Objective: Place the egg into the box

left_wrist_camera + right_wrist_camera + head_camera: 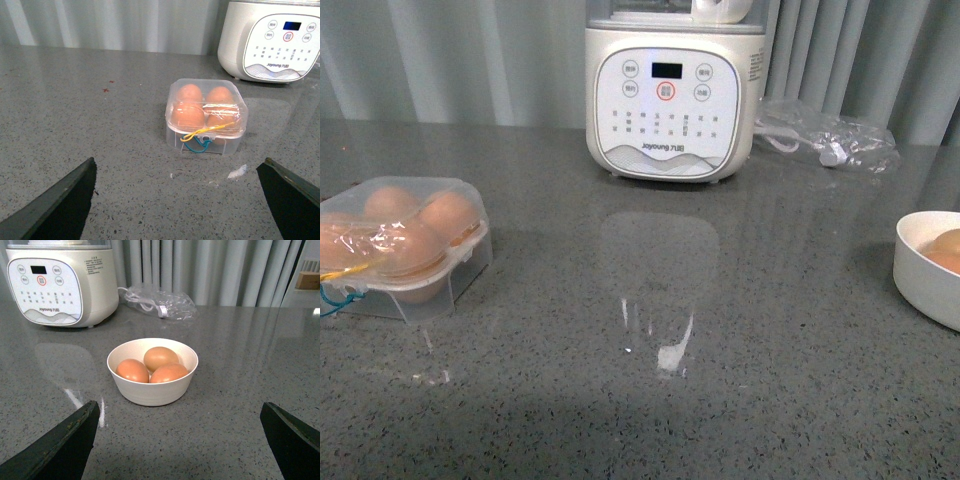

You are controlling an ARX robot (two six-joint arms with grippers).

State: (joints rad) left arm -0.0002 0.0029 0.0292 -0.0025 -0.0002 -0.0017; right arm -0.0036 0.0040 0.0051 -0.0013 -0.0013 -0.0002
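The clear plastic box (405, 250) sits at the left of the grey counter, lid shut, brown eggs inside, a blue-yellow tag at its front. In the left wrist view the box (206, 116) lies ahead of my open, empty left gripper (177, 197). A round white bowl (152, 371) holds three brown eggs (160, 358); it lies ahead of my open, empty right gripper (177, 437). In the front view the bowl (928, 268) is cut by the right edge. Neither gripper shows in the front view.
A white Joyoung kitchen appliance (670, 90) stands at the back middle of the counter. A clear plastic bag with a white cable (825, 135) lies to its right. Grey curtains hang behind.
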